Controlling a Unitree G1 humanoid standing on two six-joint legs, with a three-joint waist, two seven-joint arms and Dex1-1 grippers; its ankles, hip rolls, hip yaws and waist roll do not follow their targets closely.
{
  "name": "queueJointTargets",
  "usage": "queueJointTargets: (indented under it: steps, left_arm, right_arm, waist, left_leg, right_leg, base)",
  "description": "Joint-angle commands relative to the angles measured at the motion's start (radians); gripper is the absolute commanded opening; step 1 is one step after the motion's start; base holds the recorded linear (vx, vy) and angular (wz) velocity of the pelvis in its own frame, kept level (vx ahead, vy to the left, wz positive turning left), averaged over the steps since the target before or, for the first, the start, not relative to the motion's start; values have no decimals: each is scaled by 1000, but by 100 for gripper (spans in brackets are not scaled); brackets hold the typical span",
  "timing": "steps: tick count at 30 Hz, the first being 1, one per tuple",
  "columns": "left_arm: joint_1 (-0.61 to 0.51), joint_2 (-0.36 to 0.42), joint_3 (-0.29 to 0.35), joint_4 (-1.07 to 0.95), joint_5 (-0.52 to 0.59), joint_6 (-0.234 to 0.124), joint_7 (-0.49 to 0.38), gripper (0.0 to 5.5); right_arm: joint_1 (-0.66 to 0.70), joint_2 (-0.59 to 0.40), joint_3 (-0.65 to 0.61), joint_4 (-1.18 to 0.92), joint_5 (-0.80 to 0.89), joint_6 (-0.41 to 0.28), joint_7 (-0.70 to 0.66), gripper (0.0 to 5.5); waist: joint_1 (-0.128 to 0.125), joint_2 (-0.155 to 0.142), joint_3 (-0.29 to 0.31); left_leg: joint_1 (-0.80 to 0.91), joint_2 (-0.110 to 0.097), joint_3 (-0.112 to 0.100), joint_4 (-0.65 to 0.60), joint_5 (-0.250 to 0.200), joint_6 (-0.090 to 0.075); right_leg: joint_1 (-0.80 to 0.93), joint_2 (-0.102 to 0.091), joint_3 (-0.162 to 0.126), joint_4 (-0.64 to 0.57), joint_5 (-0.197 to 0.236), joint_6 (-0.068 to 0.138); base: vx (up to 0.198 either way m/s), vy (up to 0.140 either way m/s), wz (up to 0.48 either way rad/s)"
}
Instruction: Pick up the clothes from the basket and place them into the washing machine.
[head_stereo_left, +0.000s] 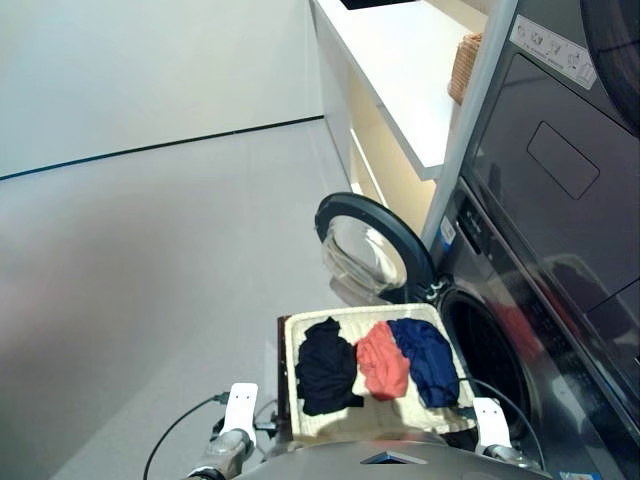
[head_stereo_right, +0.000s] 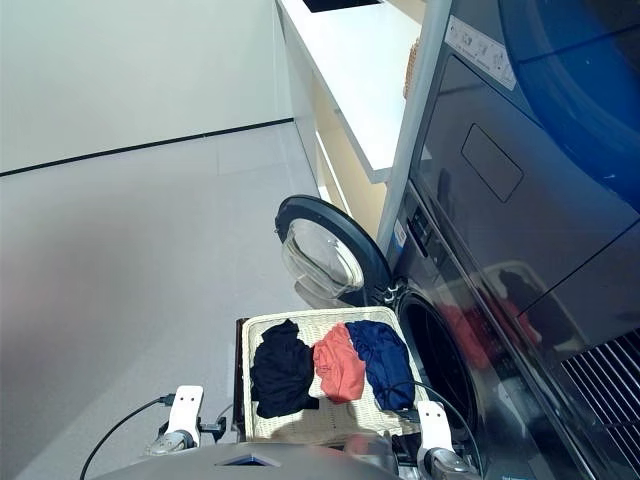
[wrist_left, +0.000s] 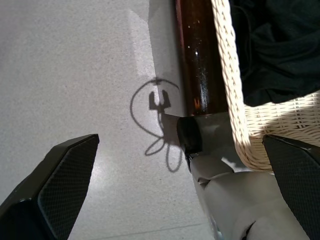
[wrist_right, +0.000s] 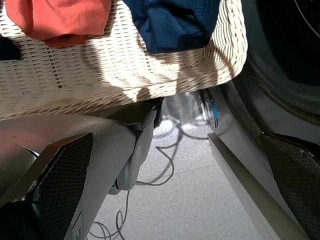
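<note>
Clothes lie side by side in the basket (head_stereo_left: 300, 330), black garment (head_stereo_left: 326, 365), coral-red garment (head_stereo_left: 383, 362), then navy garment (head_stereo_left: 427, 360) nearest the washing machine (head_stereo_left: 500, 350); nothing is lifted, so picking looks not yet begun. Left gripper (wrist_left: 175, 200) and right gripper (wrist_right: 175, 200) both hang spread wide and empty below the basket's near rim. Next, one must rise over that rim onto a garment; the porthole door (head_stereo_left: 368, 248) stands open beyond the basket, the drum mouth unobstructed.
</note>
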Motion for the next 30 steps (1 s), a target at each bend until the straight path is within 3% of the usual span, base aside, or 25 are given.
queueJointTargets:
  steps: [1, 11, 18, 23, 30]
  left_arm:
    - [-75, 46, -16, 15, 3, -18, -5, 550]
    - [-91, 35, -32, 4, -5, -16, 14, 550]
    - [-123, 20, -72, -157, -118, -35, 17, 550]
    - [-149, 25, -107, -391, -220, -43, 44, 550]
    - [-191, 61, -143, -565, -285, -42, 82, 550]
  right_arm:
    - [-72, 19, 11, 57, 2, -2, 8, 550]
    - [-81, 25, 21, 69, -26, -4, -12, 550]
    - [-94, 15, 36, -14, 15, -20, -23, 550]
    - [-118, -2, 65, -201, 46, -33, -53, 550]
    - [-124, -49, 101, -594, 105, -41, -69, 550]
  waist:
    - [-16, -73, 29]
    - [-13, -76, 36]
    - [-18, -75, 59]
    - [-24, -71, 110]
    - [-40, -67, 192]
  left_leg:
    - [28, -12, 75, 7, 6, -9]
    - [22, -15, 65, 7, 6, -10]
    - [6, -15, 52, 7, 14, -13]
    - [-34, -12, 37, 7, 34, -15]
    - [-91, -4, 49, 7, 58, -14]
  right_leg:
    - [82, -64, 46, -1, -61, 69]
    - [85, -64, 38, -1, -65, 67]
    - [80, -64, 30, -1, -65, 67]
    - [42, -64, 34, 6, -56, 66]
    - [-70, -57, 76, 61, -49, 64]
  base:
    - [0, 0, 0]
    - [0, 0, 0]
    - [0, 0, 0]
    - [-75, -15, 93]
    - [-80, -7, 5]
